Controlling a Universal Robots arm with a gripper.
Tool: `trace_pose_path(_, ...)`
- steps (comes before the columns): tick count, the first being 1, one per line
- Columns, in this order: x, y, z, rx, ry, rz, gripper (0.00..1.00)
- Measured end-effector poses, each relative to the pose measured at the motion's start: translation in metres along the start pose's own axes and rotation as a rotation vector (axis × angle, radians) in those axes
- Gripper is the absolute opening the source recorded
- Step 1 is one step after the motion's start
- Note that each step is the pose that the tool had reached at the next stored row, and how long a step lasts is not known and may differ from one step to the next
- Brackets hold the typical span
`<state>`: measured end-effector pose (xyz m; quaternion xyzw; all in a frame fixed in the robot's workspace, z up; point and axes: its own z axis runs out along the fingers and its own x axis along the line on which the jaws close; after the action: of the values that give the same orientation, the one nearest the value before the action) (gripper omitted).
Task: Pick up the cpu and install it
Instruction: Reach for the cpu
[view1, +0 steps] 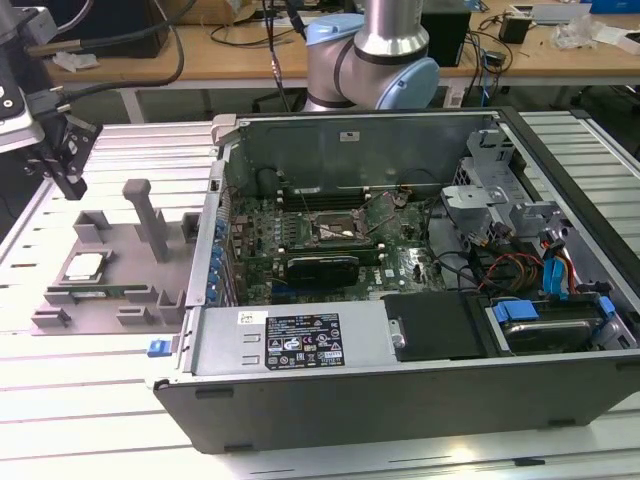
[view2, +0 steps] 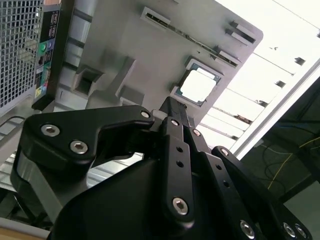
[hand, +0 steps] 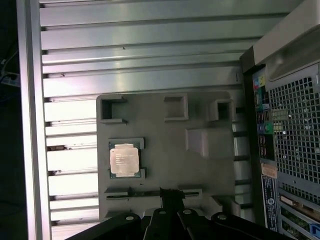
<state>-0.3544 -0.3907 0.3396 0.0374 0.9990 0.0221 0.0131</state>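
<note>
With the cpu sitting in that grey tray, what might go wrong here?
In the first wrist view the gripper sits offset from the cpu, so a straight descent might hit the grey tray instead. The tray's tall post stands between cpu and computer case; a low carry might clip it.

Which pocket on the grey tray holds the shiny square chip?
The framed pocket on the grey tray's side away from the computer case: the cpu lies flat in it. The other pockets hold no chip.
</note>
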Motion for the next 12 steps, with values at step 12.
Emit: trace_pose_path(12, 0.0171, 0.0154, 0.0196, 0.0001, 0.0000, 0.000, 0.11)
